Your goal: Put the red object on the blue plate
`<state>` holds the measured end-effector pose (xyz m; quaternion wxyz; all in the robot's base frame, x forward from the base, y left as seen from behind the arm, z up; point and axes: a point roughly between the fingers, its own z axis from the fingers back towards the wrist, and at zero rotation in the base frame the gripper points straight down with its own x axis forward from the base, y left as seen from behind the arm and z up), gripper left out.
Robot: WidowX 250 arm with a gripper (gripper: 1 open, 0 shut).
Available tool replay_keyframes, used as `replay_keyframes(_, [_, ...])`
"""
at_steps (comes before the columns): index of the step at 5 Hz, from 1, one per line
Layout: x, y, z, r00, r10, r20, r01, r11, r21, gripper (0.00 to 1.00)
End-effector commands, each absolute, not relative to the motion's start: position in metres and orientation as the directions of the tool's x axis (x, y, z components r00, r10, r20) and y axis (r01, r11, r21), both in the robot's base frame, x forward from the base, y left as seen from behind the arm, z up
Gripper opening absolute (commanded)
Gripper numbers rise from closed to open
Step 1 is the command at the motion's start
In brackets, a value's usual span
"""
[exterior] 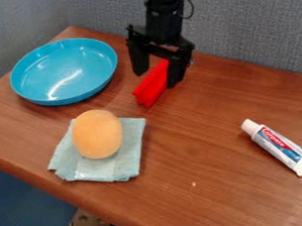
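Note:
The red object (151, 88), a bright red block, lies on the wooden table (212, 169) just right of the blue plate (64, 71). My gripper (159, 66) points straight down over the block's far end, open, with one black finger on each side of the block. The near end of the block sticks out toward the camera below the fingers. Whether the pads touch the block I cannot tell. The blue plate is a round cyan dish at the back left, with nothing in it.
An orange egg-shaped object (97, 133) rests on a pale blue-green cloth (103, 154) in front of the plate. A white toothpaste tube (276, 145) lies at the right. The table's front edge runs along the lower left.

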<state>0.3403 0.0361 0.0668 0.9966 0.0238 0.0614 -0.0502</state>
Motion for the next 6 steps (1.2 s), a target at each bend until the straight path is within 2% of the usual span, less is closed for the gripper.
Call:
replay_keyframes(1, [0.352,0.051,0.073,0.993,-0.08,-0.086,0.086,0.994,0.068,1.0])
replay_keyframes(4, [0.36,0.06,0.05,0.991,-0.071,-0.116,0.08,0.994,0.078,1.0])
replay_keyframes(5, [0.362,0.062,0.044,0.99,-0.069,-0.123,0.079,0.994,0.079,0.0])
replay_keyframes(6, [0.361,0.062,0.049,0.991,-0.074,-0.111,0.082,0.994,0.069,0.0])
